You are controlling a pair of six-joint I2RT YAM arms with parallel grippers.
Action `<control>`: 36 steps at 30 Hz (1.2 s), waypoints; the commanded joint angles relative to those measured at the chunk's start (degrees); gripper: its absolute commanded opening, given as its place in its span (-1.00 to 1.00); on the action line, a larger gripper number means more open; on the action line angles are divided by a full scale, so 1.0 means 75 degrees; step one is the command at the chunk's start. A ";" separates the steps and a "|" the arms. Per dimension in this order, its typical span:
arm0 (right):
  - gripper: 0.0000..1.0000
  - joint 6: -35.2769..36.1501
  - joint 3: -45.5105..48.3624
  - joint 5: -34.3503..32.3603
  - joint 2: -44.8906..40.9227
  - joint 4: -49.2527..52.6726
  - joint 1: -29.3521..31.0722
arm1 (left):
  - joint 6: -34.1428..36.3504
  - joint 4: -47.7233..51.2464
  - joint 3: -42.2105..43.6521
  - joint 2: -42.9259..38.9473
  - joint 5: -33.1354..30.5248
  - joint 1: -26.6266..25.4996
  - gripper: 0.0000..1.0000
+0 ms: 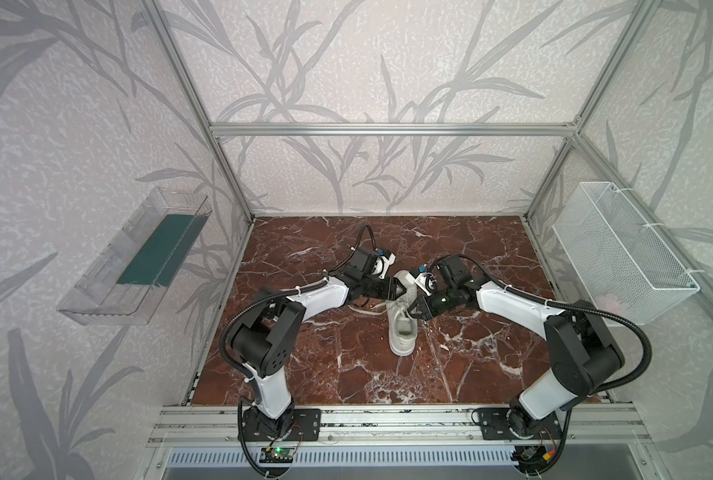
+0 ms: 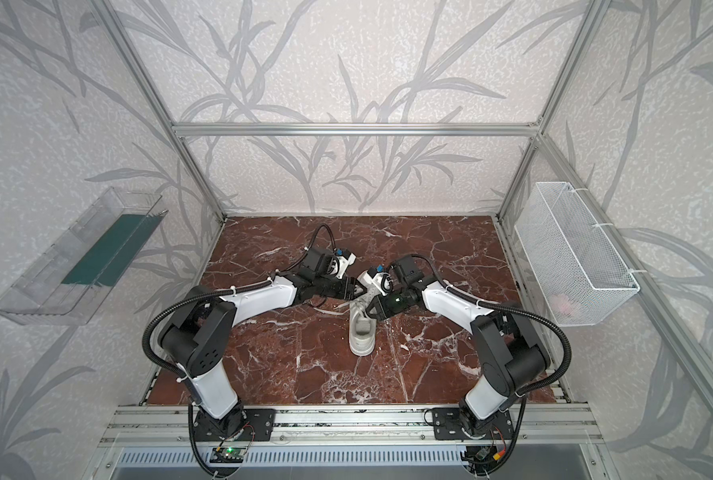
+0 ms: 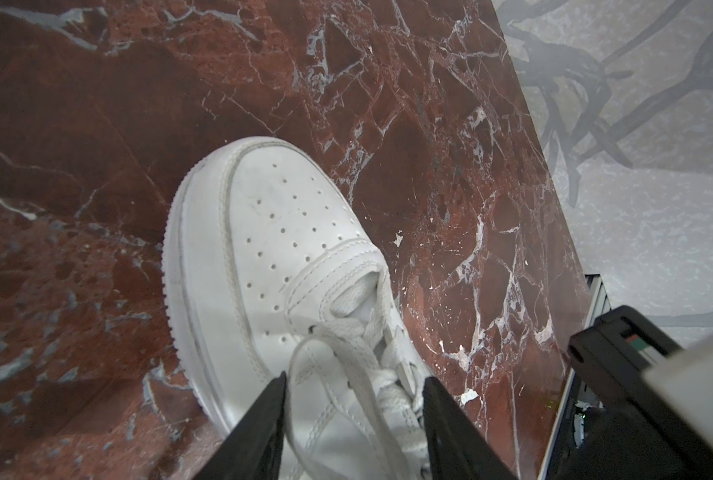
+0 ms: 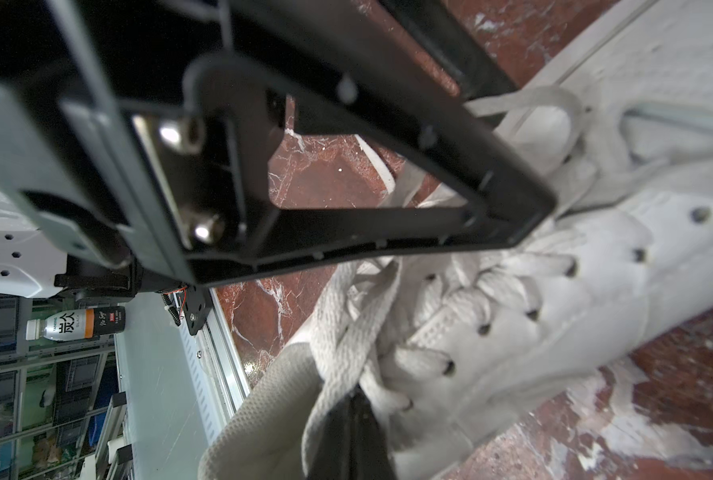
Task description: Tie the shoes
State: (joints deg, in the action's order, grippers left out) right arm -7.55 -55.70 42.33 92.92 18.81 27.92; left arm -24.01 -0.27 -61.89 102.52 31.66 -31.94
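Right end effector [image 4: 354, 405]: pinched closed on a strand of the laces [image 4: 342, 324] near the upper eyelets.
Left end effector [image 3: 352, 382]: jaws partly apart, straddling the laces, gripping nothing.
Shoe [image 1: 402, 332]: upright at the tabletop's [image 1: 305, 365] middle, toe toward the far edge.

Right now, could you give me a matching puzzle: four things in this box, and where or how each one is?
Things:
1. all-white low-top sneaker
2. white wire mesh basket
3. left tool
4. right tool

Places or states:
A. shut on an off-white flat lace
B. hanging on the frame at the right side
C. open, jaws apart over the sneaker
D. standing on the red-brown marble tabletop

Pairs: 1-D, 2-B, 3-C, 4-A
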 commanded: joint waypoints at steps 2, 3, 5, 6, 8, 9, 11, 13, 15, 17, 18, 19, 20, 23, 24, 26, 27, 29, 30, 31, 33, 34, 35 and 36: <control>-1.00 0.0079 -0.0074 -0.0381 -0.0004 0.0234 -0.0020 | 0.0084 0.0186 -0.0279 0.0075 0.0021 -0.0042 -0.06; -1.00 0.0064 -0.0082 -0.0382 -0.0003 0.0229 -0.0020 | 0.0103 0.0207 -0.0288 0.0077 0.0020 -0.0048 -0.09; -1.00 0.0059 -0.0084 -0.0371 -0.0003 0.0230 -0.0020 | 0.0096 0.0198 -0.0291 0.0087 0.0033 -0.0053 -0.15; -1.00 0.0046 -0.0086 -0.0369 -0.0012 0.0231 -0.0020 | 0.0096 0.0192 -0.0301 0.0080 0.0041 -0.0055 -0.18; -1.00 0.0057 -0.0096 -0.0370 -0.0013 0.0234 -0.0020 | 0.0098 0.0195 -0.0326 0.0083 0.0056 -0.0056 -0.25; -1.00 0.0067 -0.0096 -0.0370 -0.0015 0.0224 -0.0026 | 0.0101 0.0198 -0.0338 0.0073 0.0059 -0.0061 -0.28; -1.00 0.0072 -0.0096 -0.0370 -0.0015 0.0252 -0.0020 | 0.0113 0.0213 -0.0350 0.0054 0.0039 -0.0054 -0.39; -1.00 0.0064 -0.0093 -0.0361 -0.0024 0.0270 -0.0020 | 0.0124 0.0209 -0.0350 0.0002 0.0009 -0.0062 -0.53; -1.00 0.0060 -0.0073 -0.0373 -0.0038 0.0271 -0.0021 | 0.0097 0.0157 -0.0338 -0.0042 0.0021 -0.0054 -0.57; -1.00 0.0061 -0.0079 -0.0375 -0.0050 0.0258 -0.0022 | 0.0063 0.0201 -0.0358 -0.0027 0.0032 -0.0054 -0.50; -1.00 0.0066 -0.0077 -0.0373 -0.0053 0.0258 -0.0020 | 0.0078 0.0284 -0.0393 -0.0006 0.0037 -0.0052 -0.45; -1.00 0.0050 -0.0078 -0.0372 -0.0050 0.0264 -0.0020 | 0.0114 0.0384 -0.0441 0.0035 0.0075 -0.0060 -0.42; -1.00 0.0039 -0.0073 -0.0370 -0.0057 0.0258 -0.0021 | 0.0141 0.0475 -0.0475 0.0059 0.0079 -0.0058 -0.41; -1.00 0.0040 -0.0080 -0.0369 -0.0056 0.0258 -0.0021 | 0.0246 0.0684 -0.0531 0.0110 0.0059 -0.0067 -0.40; -1.00 0.0045 -0.0075 -0.0361 -0.0050 0.0258 -0.0022 | 0.0270 0.0741 -0.0554 0.0123 0.0060 -0.0082 -0.39; -1.00 0.0052 -0.0071 -0.0370 -0.0050 0.0269 -0.0020 | 0.0294 0.0832 -0.0612 0.0147 0.0102 -0.0087 -0.36; -1.00 0.0047 -0.0065 -0.0370 -0.0050 0.0271 -0.0024 | 0.0303 0.0874 -0.0636 0.0170 0.0129 -0.0091 -0.35; -1.00 0.0061 -0.0087 -0.0358 -0.0050 0.0297 -0.0021 | 0.0358 0.1020 -0.0710 0.0231 0.0137 -0.0126 -0.35; -1.00 0.0064 -0.0094 -0.0361 -0.0050 0.0303 -0.0026 | 0.0376 0.1057 -0.0733 0.0252 0.0135 -0.0136 -0.35; -1.00 0.0061 -0.0091 -0.0359 -0.0050 0.0304 -0.0020 | 0.0410 0.1115 -0.0758 0.0269 0.0138 -0.0146 -0.35; -1.00 0.0061 -0.0108 -0.0369 -0.0062 0.0305 -0.0020 | 0.0447 0.1215 -0.0804 0.0315 0.0144 -0.0180 -0.35; -1.00 0.0047 -0.0109 -0.0359 -0.0059 0.0308 -0.0026 | 0.0486 0.1315 -0.0846 0.0343 0.0108 -0.0195 -0.35; -1.00 0.0052 -0.0108 -0.0358 -0.0041 0.0305 -0.0021 | 0.0543 0.1412 -0.0875 0.0358 0.0074 -0.0213 -0.35; -1.00 0.0046 -0.0115 -0.0347 -0.0038 0.0305 -0.0021 | 0.0573 0.1441 -0.0889 0.0358 0.0057 -0.0206 -0.35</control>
State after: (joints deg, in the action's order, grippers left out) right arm -7.46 -55.77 42.30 92.92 19.00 27.92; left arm -21.32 7.62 -66.61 104.47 31.97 -33.19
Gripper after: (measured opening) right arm 0.046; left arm 0.324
